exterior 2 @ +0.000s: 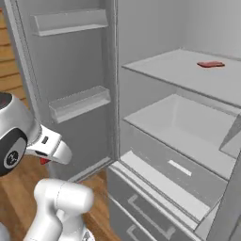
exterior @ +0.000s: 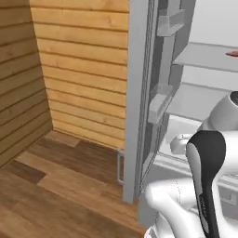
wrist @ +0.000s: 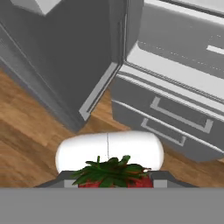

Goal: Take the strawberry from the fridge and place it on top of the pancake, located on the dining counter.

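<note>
The strawberry (wrist: 94, 183), bright red under a green leafy cap, sits between my gripper (wrist: 113, 181) tips, which are shut on it. In the right base view it shows as a small red speck (exterior 2: 44, 161) under the hand, held low in front of the fridge (exterior 2: 155, 28). The fridge stands open, its left door (exterior 2: 70, 61) swung wide and its white shelves (exterior 2: 188, 70) showing. The pancake and the dining counter are out of view.
A flat dull red-brown piece (exterior 2: 210, 64) lies on the upper shelf. Two grey drawers with bar handles (wrist: 179, 114) sit below the shelves. Wooden floor (exterior: 56, 186) and a plank wall (exterior: 79, 60) lie left of the open door (exterior: 139, 93).
</note>
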